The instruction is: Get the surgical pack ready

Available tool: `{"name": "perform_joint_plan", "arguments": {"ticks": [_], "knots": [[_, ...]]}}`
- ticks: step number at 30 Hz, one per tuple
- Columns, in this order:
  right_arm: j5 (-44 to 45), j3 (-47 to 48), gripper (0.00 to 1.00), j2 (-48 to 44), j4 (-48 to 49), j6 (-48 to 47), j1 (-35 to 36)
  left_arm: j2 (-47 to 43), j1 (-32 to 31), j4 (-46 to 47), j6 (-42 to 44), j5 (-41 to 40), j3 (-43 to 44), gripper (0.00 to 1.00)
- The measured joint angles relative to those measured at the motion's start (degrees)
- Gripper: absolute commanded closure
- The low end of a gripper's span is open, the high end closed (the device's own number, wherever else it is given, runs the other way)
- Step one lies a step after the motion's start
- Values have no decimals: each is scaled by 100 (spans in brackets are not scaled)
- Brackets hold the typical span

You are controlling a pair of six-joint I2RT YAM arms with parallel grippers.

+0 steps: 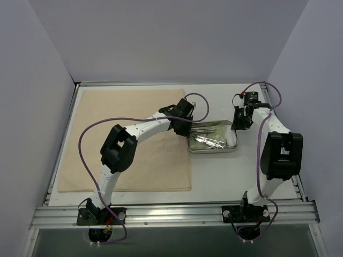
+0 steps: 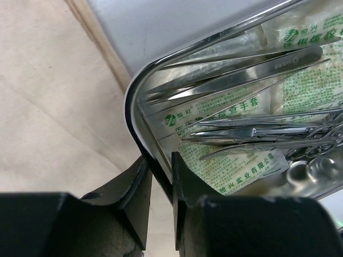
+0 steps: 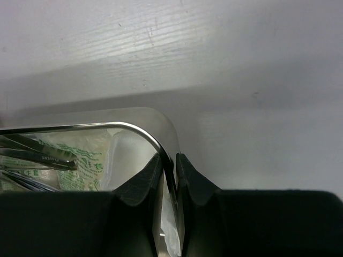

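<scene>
Bent inward from both sides, pinching opposite rims of the tray [image 1: 212, 151] with left gripper [image 2: 159, 161] and right gripper [image 3: 169, 158].

Left pincer [image 2: 161, 163] and right pincer [image 3: 169, 160], jaws narrowly apart, clamped.

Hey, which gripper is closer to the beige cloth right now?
Left. The left gripper clamps the steel tray at its left rim, right at the beige cloth edge. The right gripper clamps the opposite rim, with the whole tray between it and the cloth.
</scene>
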Motion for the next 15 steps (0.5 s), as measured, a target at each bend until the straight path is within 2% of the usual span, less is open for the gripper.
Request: {"name": "perform_joint_plan", "arguments": {"ticks": [8,15], "knots": [[297,748,100,713,-238,105,573,-103,308,-382,-13,55,-28,98],[599,1405,100,1351,-219,396,1539,-925,885,-529,103,39,-879,98]]}}
